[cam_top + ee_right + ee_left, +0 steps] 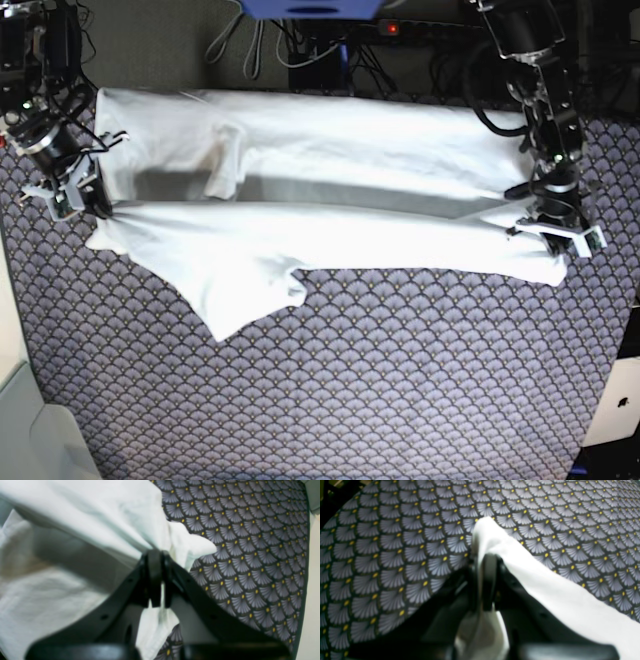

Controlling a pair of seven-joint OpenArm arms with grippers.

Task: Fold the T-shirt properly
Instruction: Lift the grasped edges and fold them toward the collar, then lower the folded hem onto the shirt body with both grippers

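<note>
Base view: T-shirt (pixel 330 190) spread across patterned tablecloth (pixel 400 380), long fold lifted between both grippers | left gripper (pixel 483 585): jaws pressed together, pinching a shirt edge, cloth trailing off to one side of them | right gripper (pixel 156 580): jaws pinching bunched shirt cloth, folds draped beyond the jaws

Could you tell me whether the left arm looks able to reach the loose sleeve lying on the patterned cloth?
Probably not now: the left gripper is shut on the T-shirt.
</note>
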